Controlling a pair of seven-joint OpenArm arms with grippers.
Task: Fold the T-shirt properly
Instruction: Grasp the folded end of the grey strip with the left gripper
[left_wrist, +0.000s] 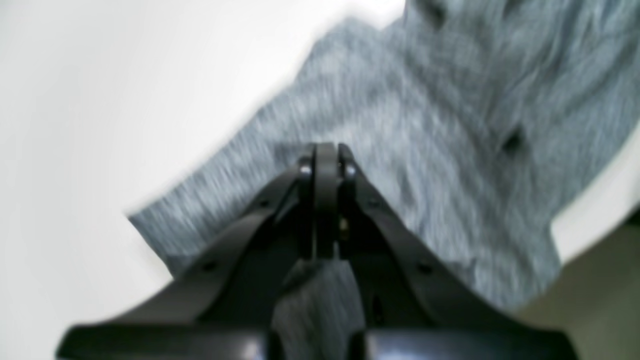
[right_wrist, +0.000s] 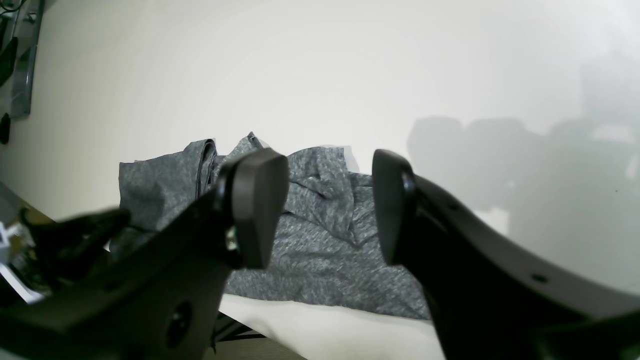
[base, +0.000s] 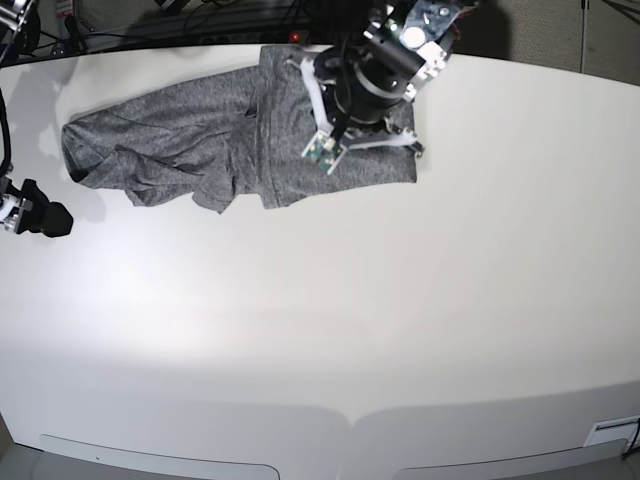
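Note:
The heather-grey T-shirt (base: 200, 130) lies crumpled along the far side of the white table (base: 400, 300), its right part laid flatter. My left arm (base: 375, 85) hangs over that right part. In the blurred left wrist view, my left gripper (left_wrist: 326, 150) is shut well above the T-shirt (left_wrist: 450, 125); I cannot see any fabric pinched at its tips. My right gripper (right_wrist: 330, 205) is open with nothing between its fingers, high over the table and apart from the T-shirt (right_wrist: 320, 250). In the base view my right gripper (base: 50, 218) sits at the left edge.
The table's edge runs close behind the shirt, with floor (left_wrist: 600, 300) beyond it. Cables and gear (base: 200, 20) sit past the far edge. Dark equipment (right_wrist: 15, 60) stands at the left of the right wrist view.

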